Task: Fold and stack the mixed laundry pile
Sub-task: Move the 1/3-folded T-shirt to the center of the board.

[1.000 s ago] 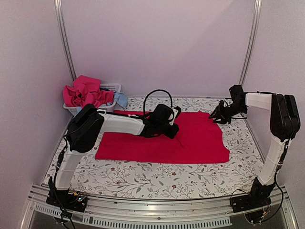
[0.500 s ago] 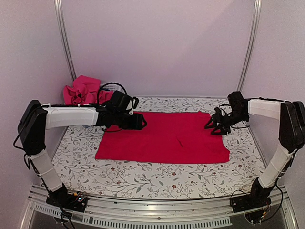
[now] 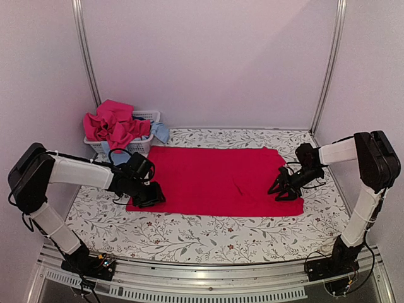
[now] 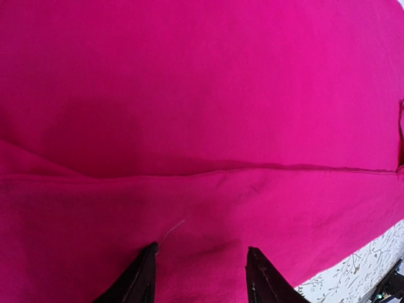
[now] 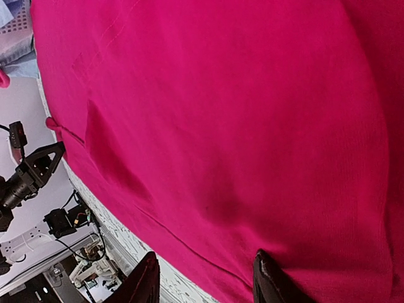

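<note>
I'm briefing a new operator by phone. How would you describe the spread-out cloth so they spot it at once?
Start at the floral-patterned table. Across its middle lies the large red cloth. Unlike the crumpled pink and light blue pieces heaped in the white basket at the far left corner, it is spread flat as one rectangle.

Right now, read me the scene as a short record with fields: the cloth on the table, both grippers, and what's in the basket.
Cloth: red cloth, spread flat on the table, small crease near its middle
Left arm: left gripper low at the cloth's near-left corner, open, holding nothing
Right arm: right gripper low at the cloth's near-right part, open, holding nothing
Basket: white basket at the far left of the table
To fold: laundry pile, pink-red and light blue pieces heaped in the basket
</note>
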Tool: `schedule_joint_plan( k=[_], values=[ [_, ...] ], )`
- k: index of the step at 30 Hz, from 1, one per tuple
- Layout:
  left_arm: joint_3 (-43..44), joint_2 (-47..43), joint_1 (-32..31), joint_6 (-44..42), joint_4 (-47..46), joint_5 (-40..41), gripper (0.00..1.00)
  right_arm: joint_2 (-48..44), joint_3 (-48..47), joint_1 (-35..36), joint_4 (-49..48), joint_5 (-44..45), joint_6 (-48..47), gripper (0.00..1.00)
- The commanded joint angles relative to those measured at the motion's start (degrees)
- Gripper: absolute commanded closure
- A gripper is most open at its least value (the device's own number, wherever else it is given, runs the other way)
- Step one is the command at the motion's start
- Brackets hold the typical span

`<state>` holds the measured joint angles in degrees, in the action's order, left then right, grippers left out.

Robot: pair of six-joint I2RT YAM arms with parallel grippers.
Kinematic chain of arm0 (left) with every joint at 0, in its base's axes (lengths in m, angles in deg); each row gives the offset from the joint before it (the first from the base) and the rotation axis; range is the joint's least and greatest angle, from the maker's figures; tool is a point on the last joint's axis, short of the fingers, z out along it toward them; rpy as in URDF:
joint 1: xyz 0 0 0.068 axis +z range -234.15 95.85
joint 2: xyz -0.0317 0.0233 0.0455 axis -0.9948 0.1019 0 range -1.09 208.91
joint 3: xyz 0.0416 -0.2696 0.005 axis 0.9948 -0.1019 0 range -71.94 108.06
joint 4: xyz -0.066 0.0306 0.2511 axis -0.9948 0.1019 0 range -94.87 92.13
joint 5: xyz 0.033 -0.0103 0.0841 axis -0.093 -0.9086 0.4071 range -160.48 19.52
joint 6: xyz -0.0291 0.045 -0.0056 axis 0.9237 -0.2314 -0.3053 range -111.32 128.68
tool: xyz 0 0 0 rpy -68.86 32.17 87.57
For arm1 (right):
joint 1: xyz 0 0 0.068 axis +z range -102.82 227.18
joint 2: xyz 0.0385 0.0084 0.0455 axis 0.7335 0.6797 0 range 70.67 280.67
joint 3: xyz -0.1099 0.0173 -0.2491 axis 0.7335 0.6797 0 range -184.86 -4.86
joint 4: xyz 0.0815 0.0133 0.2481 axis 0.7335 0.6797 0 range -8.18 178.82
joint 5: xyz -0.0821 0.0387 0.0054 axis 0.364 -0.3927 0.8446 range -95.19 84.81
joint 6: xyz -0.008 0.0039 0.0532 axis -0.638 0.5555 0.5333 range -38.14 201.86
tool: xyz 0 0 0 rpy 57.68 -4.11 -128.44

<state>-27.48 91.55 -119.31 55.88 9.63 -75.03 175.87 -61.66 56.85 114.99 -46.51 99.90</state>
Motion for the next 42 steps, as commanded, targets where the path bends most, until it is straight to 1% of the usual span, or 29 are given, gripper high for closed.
schedule_joint_plan(
  k=[1,6,11,14,19,23,26,30,36,39,42],
  values=[
    [-5.38,-0.44,-2.38,7.22,3.9,-1.2,0.51,0.42,4.67,0.52,1.5,3.07,-0.39,0.5],
    [-9.01,-3.04,-9.49,13.87,8.34,-0.43,0.52,-4.69,9.68,0.46,3.46,5.81,1.47,0.5],
    [-12.53,-7.34,-18.07,23.46,11.4,-2.07,0.52,-9.92,15.52,0.73,4.93,4.79,2.68,0.49],
    [-14.62,-9.74,-21.72,28.79,13.81,-2.29,0.52,-12.52,18.78,0.83,5.65,4.48,2.7,0.49],
    [-19.21,-15.77,-22.32,35.4,18.85,-0.97,0.51,-16.34,20.09,1.18,8.06,5.6,4.39,0.47],
    [-21.04,-20.4,-21.11,38.56,22.65,0.95,0.5,-17.36,20.4,1.16,8.44,5.07,4.39,0.46],
    [-21.84,-22.34,-19.39,38.09,23.73,1.91,0.5,-15.92,20.01,1.66,8.27,2.97,3.19,0.46],
    [-20.31,-23.95,-16.04,32.93,22.77,3.63,0.49,-16.9,19.9,4.32,9.62,1.4,2.83,0.46],
    [-18.19,-21.84,-10.18,27.2,22.45,3.94,0.49,-19.3,21.73,5.32,9.6,1.26,4.71,0.46],
    [-16.05,-20.08,-8.9,24.43,22.37,3.93,0.48,-18.95,19.02,5.29,10.11,1.24,3.87,0.45],
    [-10.92,-19.14,-8.88,19.88,23.11,5.17,0.45,-19.85,13.47,5.34,10.66,1.58,2.24,0.44]
  ],
)
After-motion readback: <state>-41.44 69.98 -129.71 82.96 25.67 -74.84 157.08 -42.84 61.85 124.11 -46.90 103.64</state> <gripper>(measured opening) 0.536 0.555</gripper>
